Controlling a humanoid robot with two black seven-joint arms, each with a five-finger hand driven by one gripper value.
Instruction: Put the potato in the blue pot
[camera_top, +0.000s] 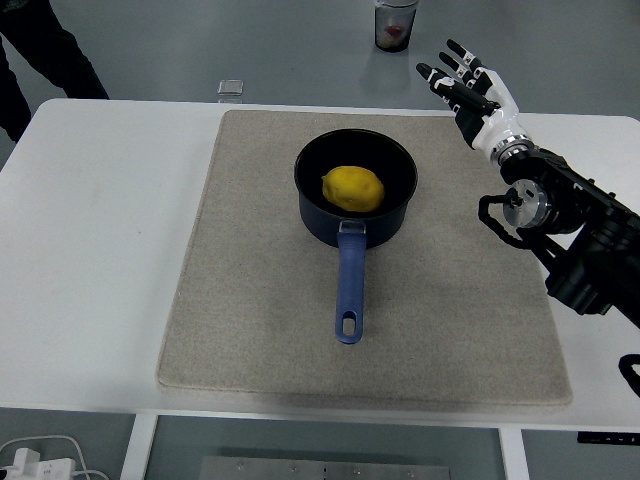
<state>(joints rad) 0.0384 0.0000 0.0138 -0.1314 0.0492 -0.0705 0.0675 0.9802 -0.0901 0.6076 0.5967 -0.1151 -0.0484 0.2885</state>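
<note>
One white table fills most of the frame, its near edge running along the bottom. Lying on it, centred and taking up the middle of the picture, is a beige mat with slightly rounded corners. On the right side of the frame the right arm reaches in from the right edge, its black links and joints angled up toward the upper left. The blue pot stands on the mat a little above the picture's centre, its long blue handle pointing straight down toward the bottom edge, a hanging hole at its tip. At the end of the arm, the right hand sits in the upper right, over the mat's far right corner and well apart from the pot; its white-and-black fingers are stretched out and spread, grasping nothing. The potato, yellow and oval, lies inside the pot on its dark floor, just left of the pot's middle. In the upper left corner a person's dark clothing shows beyond the table. At the top edge, beyond the table, stands a clear cup with something reddish inside. A small clear square object lies on the table's far edge, above the mat's upper left corner. White cables show at the lower left corner, below the table.
</note>
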